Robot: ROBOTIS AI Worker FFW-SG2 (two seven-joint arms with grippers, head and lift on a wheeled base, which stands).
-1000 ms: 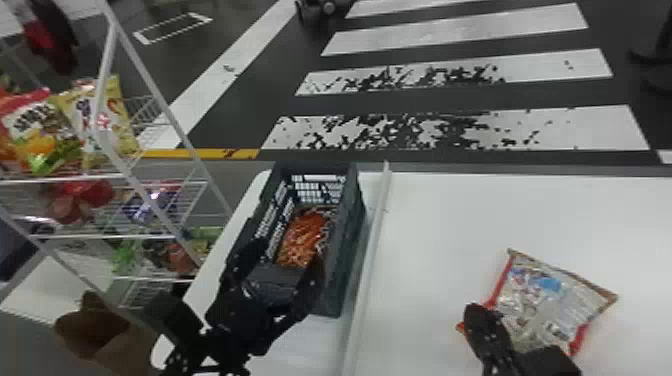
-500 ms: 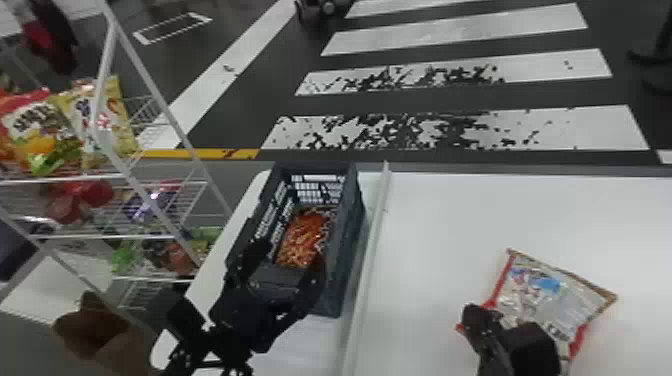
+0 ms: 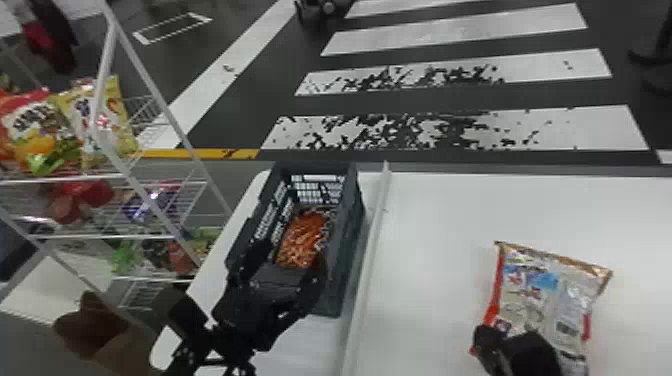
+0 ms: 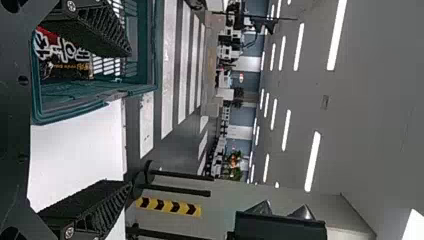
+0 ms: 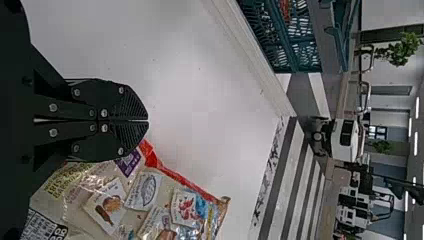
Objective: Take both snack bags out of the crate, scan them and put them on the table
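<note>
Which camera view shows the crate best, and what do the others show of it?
The head view: the crate appears nearly whole, a snack bag inside, though the left gripper covers its near end. The left wrist view shows part of it, behind a finger; the right wrist view, a latticed part cut off by the edge.

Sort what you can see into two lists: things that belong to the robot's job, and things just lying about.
Part of the job:
- crate
- snack bag inside it
- snack bag on the table
- table
- left gripper, right gripper

Just about:
- white wire rack
- packets on its shelves
</note>
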